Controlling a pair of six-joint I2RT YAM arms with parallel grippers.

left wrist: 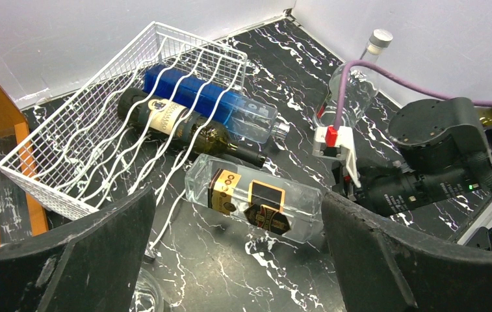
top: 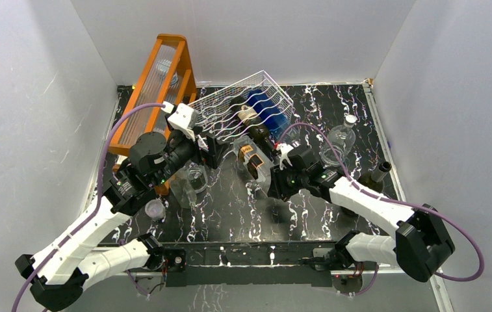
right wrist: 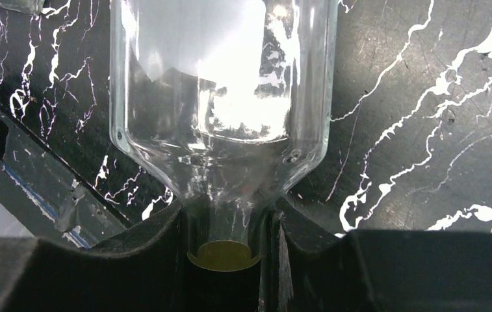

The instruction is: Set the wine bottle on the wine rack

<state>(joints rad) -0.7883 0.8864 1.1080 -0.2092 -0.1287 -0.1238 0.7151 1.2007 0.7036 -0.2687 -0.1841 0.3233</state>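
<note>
Right tool (right wrist: 225, 234) clamped on neck of clear wine bottle (top: 253, 162). Bottle lies flat, at or just above tabletop (top: 230, 208). Long axis runs base-first toward wine rack (top: 230, 107), just short of its front. Left tool (left wrist: 236, 273) agape, holding nothing, beside rack. Right arm nearer; judged move: push forward along axis.

white wine rack (left wrist: 41, 185), black white-veined table (left wrist: 230, 260), blue bottle (left wrist: 210, 104)
</note>
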